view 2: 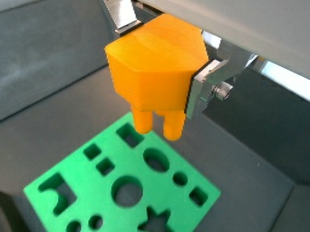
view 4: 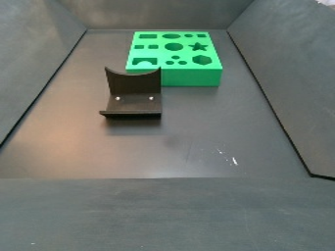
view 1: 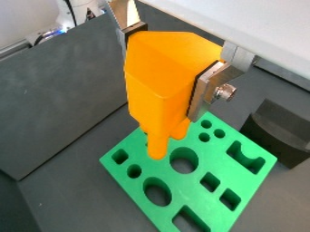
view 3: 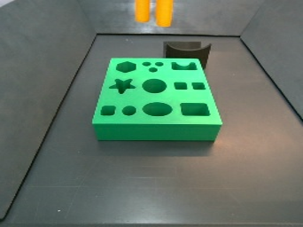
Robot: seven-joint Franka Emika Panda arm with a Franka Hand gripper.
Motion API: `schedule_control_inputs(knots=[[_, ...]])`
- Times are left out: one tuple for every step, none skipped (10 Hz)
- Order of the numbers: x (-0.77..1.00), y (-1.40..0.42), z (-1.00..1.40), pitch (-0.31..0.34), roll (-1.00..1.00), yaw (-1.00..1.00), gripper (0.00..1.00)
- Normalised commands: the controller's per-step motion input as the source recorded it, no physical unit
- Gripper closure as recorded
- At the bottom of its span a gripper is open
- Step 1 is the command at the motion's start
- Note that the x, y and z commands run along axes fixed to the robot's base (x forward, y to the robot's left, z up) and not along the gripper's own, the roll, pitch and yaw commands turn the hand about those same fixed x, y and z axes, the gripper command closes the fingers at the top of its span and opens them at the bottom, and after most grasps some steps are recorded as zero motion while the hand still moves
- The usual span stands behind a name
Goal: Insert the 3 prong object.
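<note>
My gripper (view 1: 168,72) is shut on the 3 prong object (view 1: 164,86), a bright orange piece with a blocky body and narrow prongs pointing down. Silver fingers (view 1: 213,88) clamp its sides, as both wrist views show (view 2: 151,68). It hangs above the green block (view 1: 230,195), near one edge of it, with the prongs clear of the top face in a wrist view (view 2: 164,122). In a side view only the prongs (view 3: 154,11) show at the upper edge, high above the green block (view 3: 157,120). The block has several shaped holes.
The dark fixture (view 4: 131,93) stands on the dark floor next to the green block (view 4: 177,61); it also shows in a side view (view 3: 187,50) and a wrist view (view 1: 281,127). Grey walls enclose the floor.
</note>
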Motion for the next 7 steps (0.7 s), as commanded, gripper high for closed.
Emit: schedule_control_inputs(knots=[[-0.05, 0.23, -0.67, -0.066, 0.34, 0.00, 1.00], [0.00, 0.28, -0.72, -0.044, 0.32, 0.00, 1.00], [0.00, 0.37, -0.74, -0.067, 0.17, 0.00, 1.00], [0.00, 0.44, -0.70, -0.116, 0.02, 0.00, 1.00], [0.00, 0.59, -0.57, -0.193, -0.18, 0.00, 1.00], [0.01, 0.64, -0.31, -0.219, -0.37, 0.00, 1.00], [0.00, 0.65, -0.31, -0.204, -0.37, 0.00, 1.00]])
